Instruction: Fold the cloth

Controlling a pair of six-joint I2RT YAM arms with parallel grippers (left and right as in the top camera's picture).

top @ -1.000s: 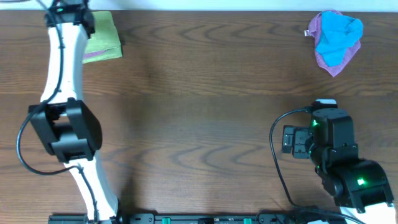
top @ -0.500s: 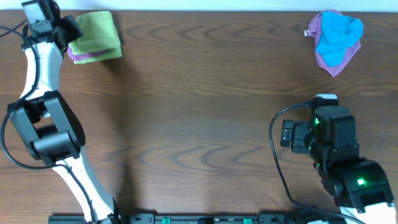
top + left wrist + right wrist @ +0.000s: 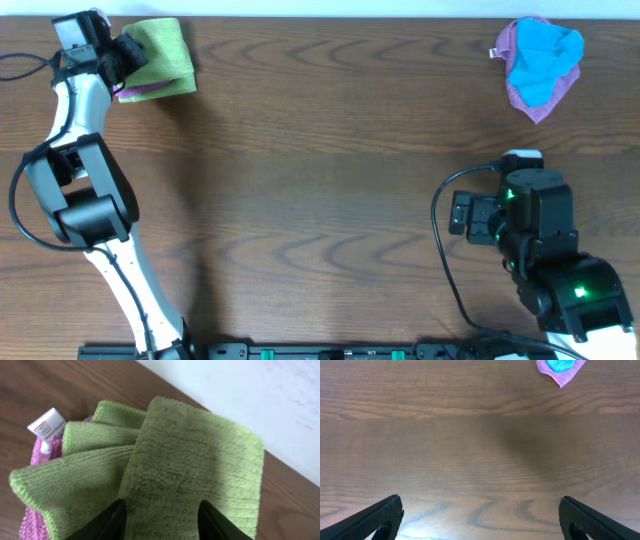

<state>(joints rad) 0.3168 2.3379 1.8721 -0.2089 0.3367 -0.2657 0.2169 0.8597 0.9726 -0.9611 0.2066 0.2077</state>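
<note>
**Left arm** (image 3: 85, 190), at the left edge. Slim white tubular links joined by bulky black housings. One thin black cable loops out beside the middle joint and also runs along the upper white link. A pale grey block sits at the wrist.

**Left gripper** (image 3: 162, 527). Two dark fingers (image 3: 111, 522), matte, with rounded edges.

**Right arm** (image 3: 540, 240), near the near right corner. Boxy black housings throughout, with two small green lights lit. There is a white patch at the far end and a white shell at the base. A black cable curves in a wide loop off one side.

**Right gripper** (image 3: 480, 515). Two black fingers (image 3: 377, 517), wedge-shaped and tapering, plain and unmarked.
</note>
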